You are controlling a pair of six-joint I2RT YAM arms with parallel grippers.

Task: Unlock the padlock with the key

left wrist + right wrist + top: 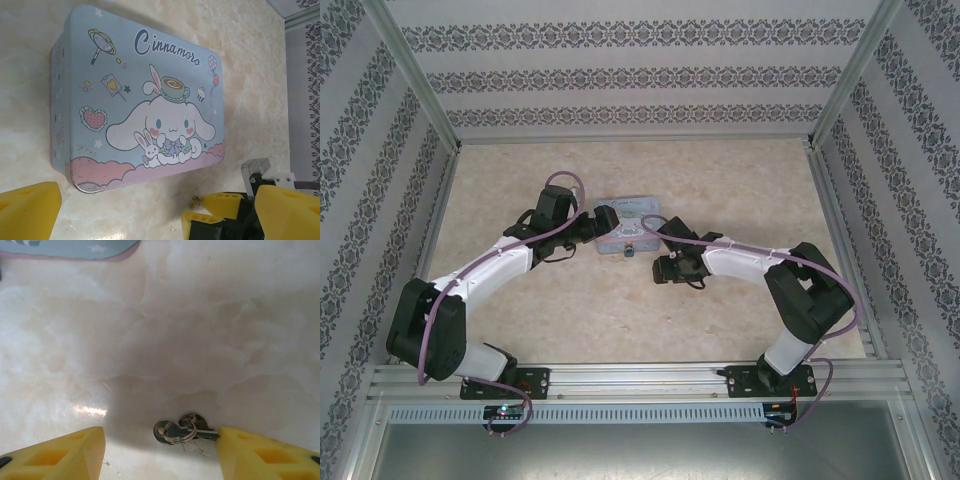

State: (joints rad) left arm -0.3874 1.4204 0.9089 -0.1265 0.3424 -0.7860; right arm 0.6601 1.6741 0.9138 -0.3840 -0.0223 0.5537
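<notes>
— From above, where's the padlock?
— Six o'clock of the tin, between both arms.
— Left wrist?
— Left tool apart, empty.
— Right wrist?
— Right tool apart; key lies between, three-to-nine, nearer the three o'clock side.

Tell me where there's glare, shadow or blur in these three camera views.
Right wrist view: there is a small bright glare streak on the table, and a soft grey shadow pools around the key. Left wrist view: the tin is sharp and evenly lit, with no hot spots on its lid. Top external view: the light is even and diffuse, and the padlock is too small to look crisp.
</notes>
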